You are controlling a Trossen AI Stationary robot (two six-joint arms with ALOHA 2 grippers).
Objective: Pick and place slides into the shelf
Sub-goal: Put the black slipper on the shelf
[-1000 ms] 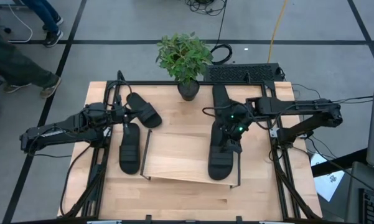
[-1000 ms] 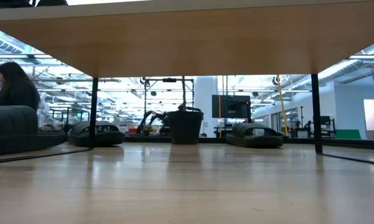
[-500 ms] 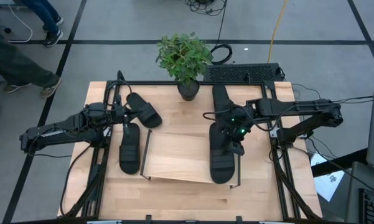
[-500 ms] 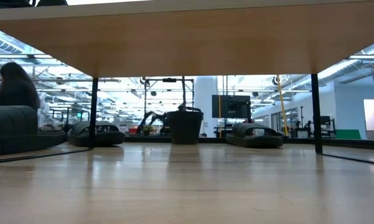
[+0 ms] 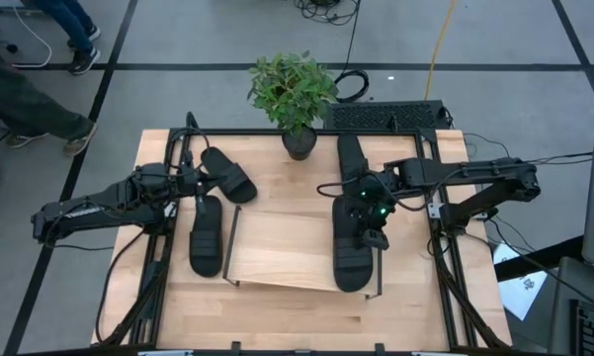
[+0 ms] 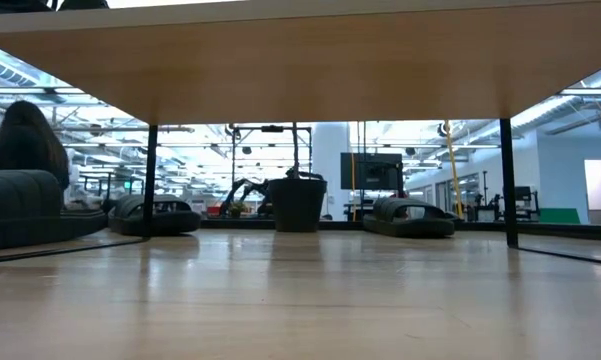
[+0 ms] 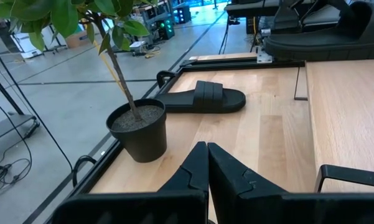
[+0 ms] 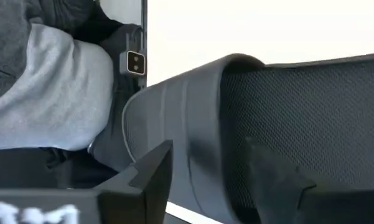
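Several black slides show. One slide (image 5: 353, 255) lies lengthwise over the right end of the shelf (image 5: 277, 252), a light board on black wire frames, with my right gripper (image 5: 368, 227) closing on its strap. Another slide (image 5: 350, 158) rests sole-down on the table beyond it. Two more slides (image 5: 227, 173) (image 5: 206, 235) lie left of the shelf, beside my left gripper (image 5: 200, 184), which stays shut and touches nothing. In the low view the shelf board (image 6: 300, 70) spans overhead. My right gripper has the slide's ribbed strap (image 8: 180, 130) between its fingers, one finger (image 8: 150, 171) outside the band and the other under it, over the footbed. The fingers slant down from the table's right and far side. Whether the sole rests on the board, I cannot tell.
A potted plant (image 5: 295, 99) stands at the table's far edge, between the two arms. A keyboard (image 5: 385, 116) lies behind the table. People's legs (image 5: 30, 109) show on the floor at the far left. The shelf's left half (image 5: 267, 247) is bare board.
My right gripper has carried its slide a little toward the table's near edge. The slide has swung slightly, its near end going toward the right, so it now lies straighter along the shelf's right end.
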